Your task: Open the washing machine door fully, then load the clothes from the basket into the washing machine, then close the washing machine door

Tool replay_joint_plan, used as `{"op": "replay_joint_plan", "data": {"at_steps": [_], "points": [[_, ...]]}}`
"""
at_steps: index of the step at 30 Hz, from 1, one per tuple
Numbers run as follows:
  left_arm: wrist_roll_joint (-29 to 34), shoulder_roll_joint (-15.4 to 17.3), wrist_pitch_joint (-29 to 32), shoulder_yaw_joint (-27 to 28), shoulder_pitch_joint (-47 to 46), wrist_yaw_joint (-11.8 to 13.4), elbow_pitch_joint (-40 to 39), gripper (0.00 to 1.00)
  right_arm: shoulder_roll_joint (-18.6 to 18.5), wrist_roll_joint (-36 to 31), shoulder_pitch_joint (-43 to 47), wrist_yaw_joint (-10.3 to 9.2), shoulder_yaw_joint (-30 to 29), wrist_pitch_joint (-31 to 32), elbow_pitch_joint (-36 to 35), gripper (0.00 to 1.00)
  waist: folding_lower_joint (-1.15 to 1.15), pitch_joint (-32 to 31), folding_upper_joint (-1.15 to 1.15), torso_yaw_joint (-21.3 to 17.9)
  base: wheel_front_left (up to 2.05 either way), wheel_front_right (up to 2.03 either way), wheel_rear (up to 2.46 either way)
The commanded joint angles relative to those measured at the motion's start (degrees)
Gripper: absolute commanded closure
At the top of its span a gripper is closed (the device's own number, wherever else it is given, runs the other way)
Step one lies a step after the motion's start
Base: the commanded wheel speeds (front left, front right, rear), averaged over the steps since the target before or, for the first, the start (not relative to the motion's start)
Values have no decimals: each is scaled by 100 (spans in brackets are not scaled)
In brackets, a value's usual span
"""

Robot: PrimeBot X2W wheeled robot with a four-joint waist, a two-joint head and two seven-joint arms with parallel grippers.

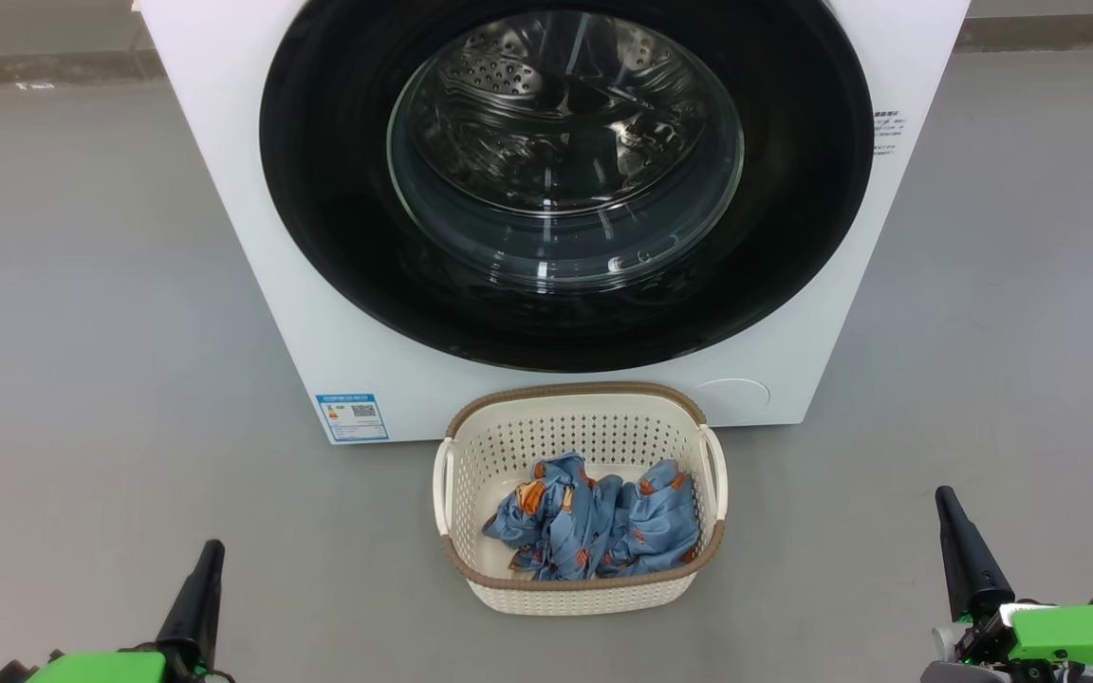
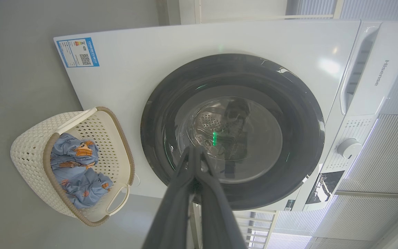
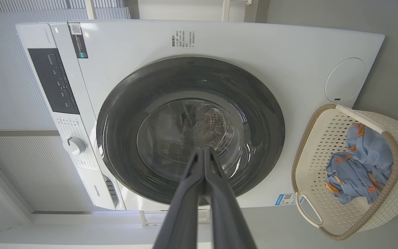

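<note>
Head view: the washing machine (image 1: 224,190) stands on the grey floor (image 1: 82,304) with the washing machine door (image 1: 319,190) shut flat against its front; the steel drum shows through the glass bowl. A blue label sticker (image 1: 352,415) sits at the lower left corner of the front. The basket (image 1: 575,391) stands on the floor just before the machine, below the door, and the clothes (image 1: 594,522) lie crumpled inside it. The left gripper (image 1: 212,548) at lower left and the right gripper (image 1: 943,495) at lower right each point up, fingers pressed together, holding nothing, well apart from the basket.

Left wrist view: the two dark fingers meet at their tips, aimed at the door glass. The basket with its clothes lies to the left.

Right wrist view: the fingers are likewise pressed together and empty, pointing at the door. The basket lies to the right.
</note>
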Motion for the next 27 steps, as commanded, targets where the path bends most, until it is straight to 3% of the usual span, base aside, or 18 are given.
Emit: {"op": "replay_joint_plan", "data": {"at_steps": [1,16,17,27], "points": [[85,59,39,203,-240,-18,-140,100,-27,-72,-237,-6,135,49,-153,100,0,0,0,0,0,0,0],[85,59,39,203,-240,-18,-140,100,-27,-72,-237,-6,134,49,-153,100,0,0,0,0,0,0,0],[3,-2,-2,-7,8,0,21,0,3,2,5,0,0,-2,21,0,0,0,0,0,0,0,0],[80,-97,-88,-69,190,0,203,0,69,-28,167,0,36,-83,277,0,8,5,0,10,0,0,0]]}}
